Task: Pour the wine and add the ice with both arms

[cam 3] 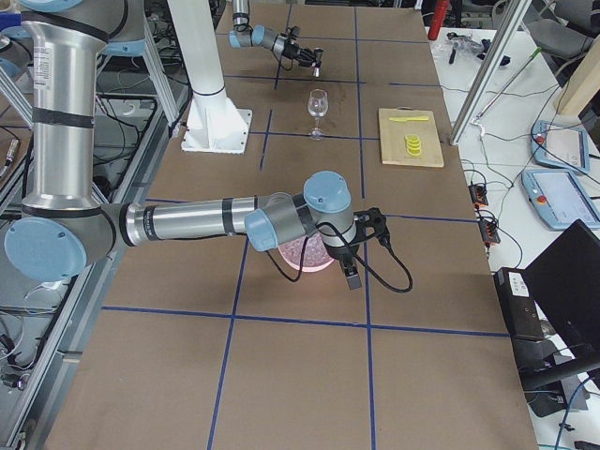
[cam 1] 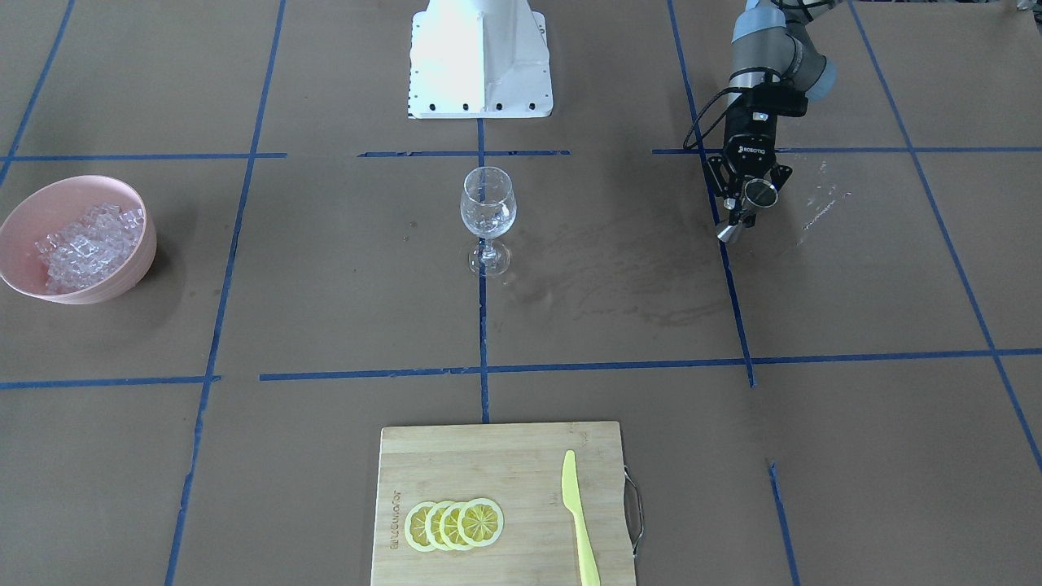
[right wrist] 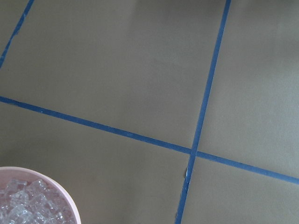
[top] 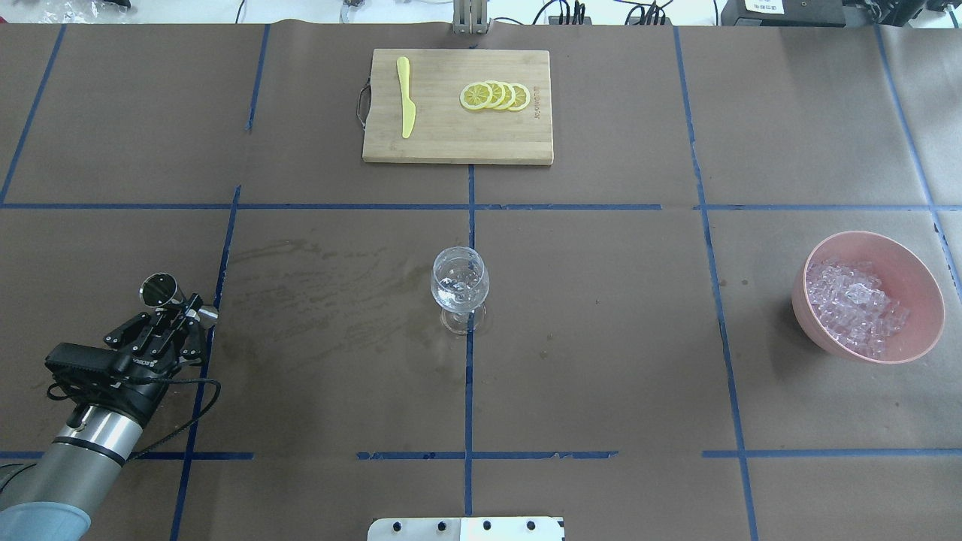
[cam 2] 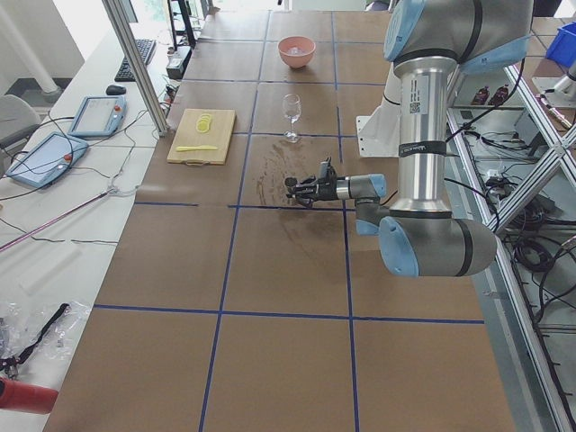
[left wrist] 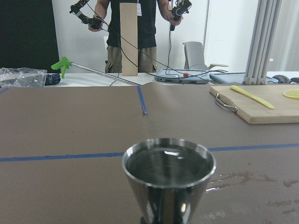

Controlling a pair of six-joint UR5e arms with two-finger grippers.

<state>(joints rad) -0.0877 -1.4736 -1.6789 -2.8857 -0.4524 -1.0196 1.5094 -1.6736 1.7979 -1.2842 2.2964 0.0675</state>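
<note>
My left gripper [top: 184, 306] is shut on the waist of a steel double jigger [top: 160, 290], held tilted just above the table at the left, far from the glass. The left wrist view looks into the jigger's cup [left wrist: 168, 170]; its inside is dark and shiny, and I cannot tell whether it holds wine. The clear stemmed wine glass [top: 459, 284] stands upright at the table's centre. Ice [top: 853, 303] fills a pink bowl [top: 926, 274] at the right. My right arm [cam 3: 309, 211] hangs over that bowl; whether its gripper is open I cannot tell. The ice [right wrist: 23, 205] shows at the right wrist view's corner.
At the far edge lies a bamboo cutting board [top: 451, 146] with lemon slices [top: 496, 95] and a yellow knife [top: 406, 101]. Wet stains [top: 323, 300] mark the brown paper between jigger and glass. The white pedestal [cam 1: 480, 65] is at the robot's side. A person [left wrist: 135, 32] stands beyond the table.
</note>
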